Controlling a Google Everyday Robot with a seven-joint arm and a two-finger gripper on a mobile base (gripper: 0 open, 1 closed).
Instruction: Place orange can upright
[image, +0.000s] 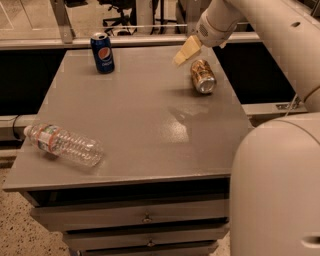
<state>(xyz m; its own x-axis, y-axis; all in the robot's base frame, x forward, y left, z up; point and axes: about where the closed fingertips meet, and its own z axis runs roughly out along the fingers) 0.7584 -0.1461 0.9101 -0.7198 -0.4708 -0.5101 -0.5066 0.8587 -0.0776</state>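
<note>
The orange can (203, 76) lies on its side on the grey table (135, 115), near the far right edge, with its silver end facing the front. My gripper (185, 52) hangs in the air just above and to the left of the can, apart from it. The white arm (260, 30) reaches in from the upper right.
A blue Pepsi can (102, 52) stands upright at the table's far left. A clear plastic water bottle (64, 145) lies on its side near the front left edge. A large white part of the robot (277, 190) fills the lower right. Drawers sit below the tabletop.
</note>
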